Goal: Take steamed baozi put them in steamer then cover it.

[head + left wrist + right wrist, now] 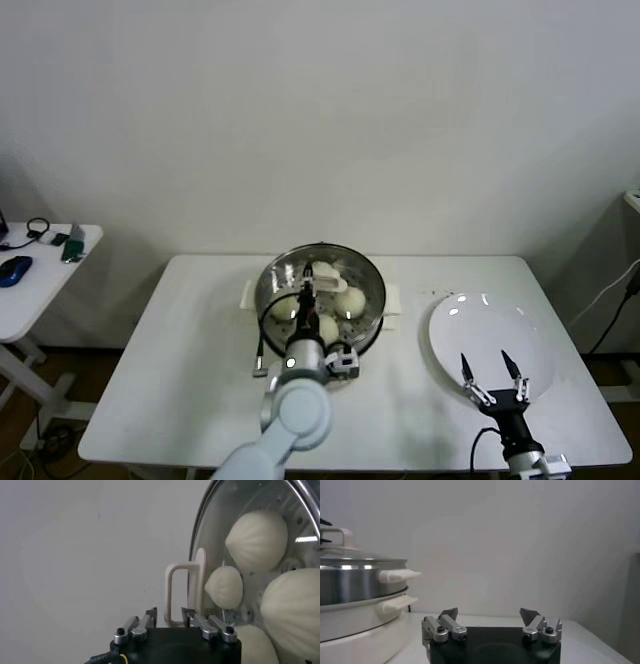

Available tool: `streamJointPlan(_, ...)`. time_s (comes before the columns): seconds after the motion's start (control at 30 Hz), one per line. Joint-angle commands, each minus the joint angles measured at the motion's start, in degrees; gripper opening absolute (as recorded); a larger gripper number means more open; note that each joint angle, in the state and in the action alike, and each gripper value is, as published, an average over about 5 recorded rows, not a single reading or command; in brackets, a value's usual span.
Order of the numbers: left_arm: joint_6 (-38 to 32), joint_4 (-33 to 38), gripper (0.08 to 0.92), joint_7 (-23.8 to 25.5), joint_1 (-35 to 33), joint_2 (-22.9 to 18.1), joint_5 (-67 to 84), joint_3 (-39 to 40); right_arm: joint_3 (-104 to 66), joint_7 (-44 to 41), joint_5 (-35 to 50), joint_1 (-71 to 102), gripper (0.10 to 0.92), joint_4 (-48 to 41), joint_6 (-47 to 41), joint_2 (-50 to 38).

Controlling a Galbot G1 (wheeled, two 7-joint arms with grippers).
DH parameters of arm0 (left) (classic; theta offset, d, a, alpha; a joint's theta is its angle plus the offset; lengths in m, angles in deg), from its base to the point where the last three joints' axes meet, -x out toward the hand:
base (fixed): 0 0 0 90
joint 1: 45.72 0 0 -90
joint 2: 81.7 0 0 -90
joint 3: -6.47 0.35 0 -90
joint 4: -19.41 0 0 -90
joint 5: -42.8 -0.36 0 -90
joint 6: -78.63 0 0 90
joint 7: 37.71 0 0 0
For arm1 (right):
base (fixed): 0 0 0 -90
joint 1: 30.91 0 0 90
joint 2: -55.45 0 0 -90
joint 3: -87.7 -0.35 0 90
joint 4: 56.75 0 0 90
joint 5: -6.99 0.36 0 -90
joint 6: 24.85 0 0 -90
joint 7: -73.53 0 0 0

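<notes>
the steamer [322,300] sits at the centre of the head view, on the white table [180,380], with the cover [335,262] lying closed on its rim. through the glass the steamed baozi [350,299] show as pale rounds on the perforated tray; in the left wrist view they fill the right side of the frame [257,539].

the left gripper [308,280] is over the middle of the cover, its arm rising from the bottom centre of the head view. in the left wrist view the left gripper [169,618] has its two fingers parted a little on either side of the cream-white handle [177,592], with a gap visible at each finger (so it is loosely around the handle, not clamped on it).

the right gripper [491,372] is at the lower right of the head view, above the near edge of the flat white plate [480,320], fingers spread wide and holding nothing. the right wrist view shows the right gripper [490,614] low in the frame with both tips well apart, and the steamer [355,585] at the left edge, its side handles [397,575] pointing toward the middle.

a small side table [40,270] with a blue mouse [14,268] is at the left edge of the head view.
</notes>
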State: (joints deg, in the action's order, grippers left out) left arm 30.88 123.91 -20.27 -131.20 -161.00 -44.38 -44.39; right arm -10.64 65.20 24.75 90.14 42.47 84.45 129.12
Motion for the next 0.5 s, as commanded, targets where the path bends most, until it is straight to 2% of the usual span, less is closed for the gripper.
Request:
streamJointPlan(0.03, 2.75, 1.64, 0.433, -0.11, -0.48, 0.64, 1.04, 0.06, -0.05, -0.1, -0.11, -0.16, 0.823, 0.14, -0.14, -0.1)
streamJointPlan(0.33, 2.75, 8.93, 0.693, -0.57, -0.69, 3.63, 9.3, 0.68, 0.23, -0.33, -0.01, -0.49, 0.823, 0.12, -1.04, -0.29)
streamJointPlan(0.5, 2.75, 13.54, 0.806, -6.04, -1.12, 5.45, 20.89, 1.04, 0.88, 1.91, 1.37, -0.55, 0.823, 0.71, -3.05, -0.57)
